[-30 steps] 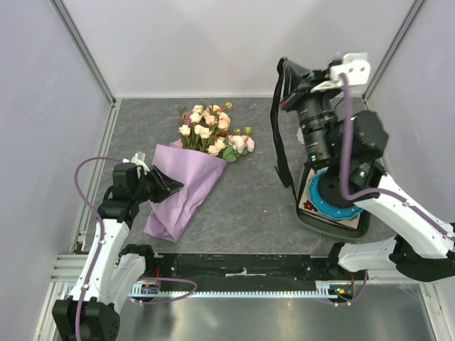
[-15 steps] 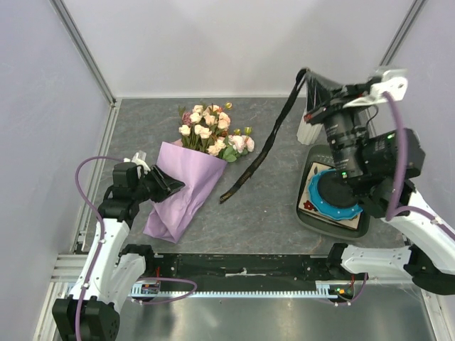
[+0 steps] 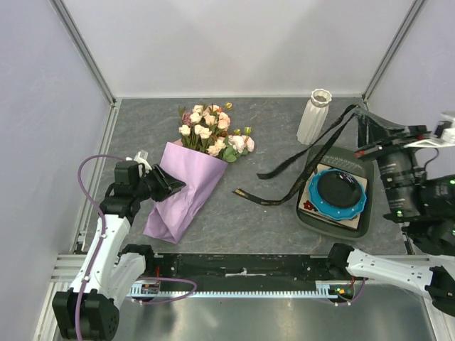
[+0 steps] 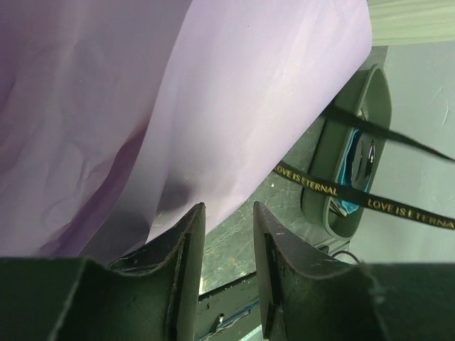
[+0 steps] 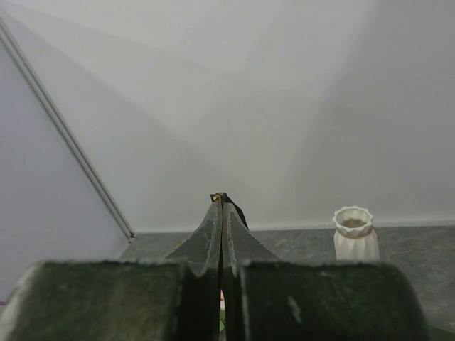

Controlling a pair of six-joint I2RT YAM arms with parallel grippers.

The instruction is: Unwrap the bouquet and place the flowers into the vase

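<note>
The bouquet lies on the table, its lilac paper cone (image 3: 181,188) pointing toward me and the flowers (image 3: 210,131) at the far end. My left gripper (image 3: 170,186) sits at the cone's left edge, open. In the left wrist view the paper (image 4: 178,106) lies just past the empty fingertips (image 4: 229,213). Far right, my raised right gripper (image 3: 360,115) is shut on the black ribbon (image 3: 252,196), which trails down across the tray to the table. A fold of the ribbon pokes out of the shut tips (image 5: 222,202). The white ribbed vase (image 3: 315,116) stands upright at the back right.
A blue round dish (image 3: 337,193) with a black centre sits on a dark tray (image 3: 362,220) at the right, under the hanging ribbon. The ribbon's gold lettering (image 4: 334,188) shows in the left wrist view. Enclosure walls stand on the left, back and right.
My right arm has swung right and toward me with the ribbon, whose free end dropped onto the table by the tray; the vase is now uncovered. The left gripper stays at the paper, jaws slightly wider.
</note>
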